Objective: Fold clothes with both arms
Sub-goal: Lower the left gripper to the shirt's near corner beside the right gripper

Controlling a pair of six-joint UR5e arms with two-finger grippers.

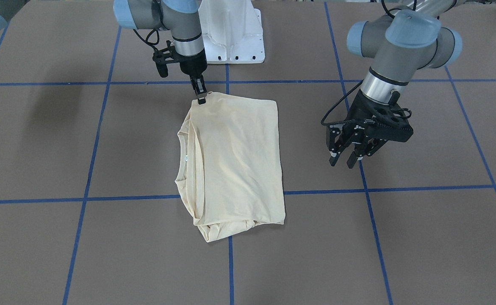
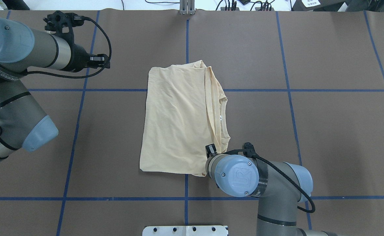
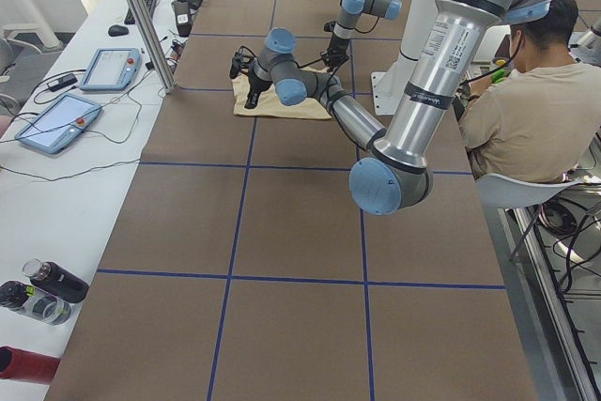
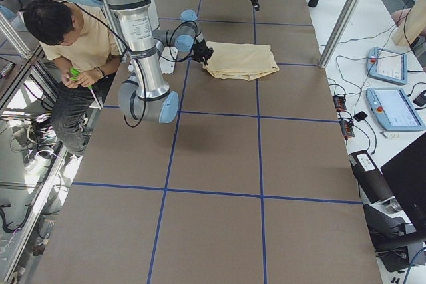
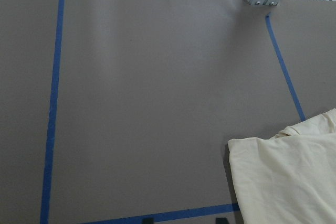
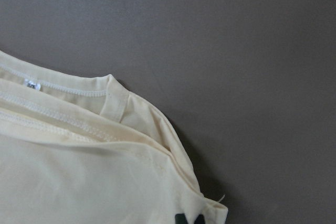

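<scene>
Pale cream-yellow knit shirt (image 1: 235, 161), folded flat, one corner pinched in closed black two-finger right gripper (image 1: 200, 100); well apart from open black left gripper (image 1: 343, 163). Navy print (image 6: 185, 219) mostly hidden under fold.

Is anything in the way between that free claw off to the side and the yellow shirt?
Nothing visible. The left gripper hangs open, apart from the shirt, and only bare brown table lies between them. The right gripper is at the shirt's corner and seems to pinch it.
</scene>
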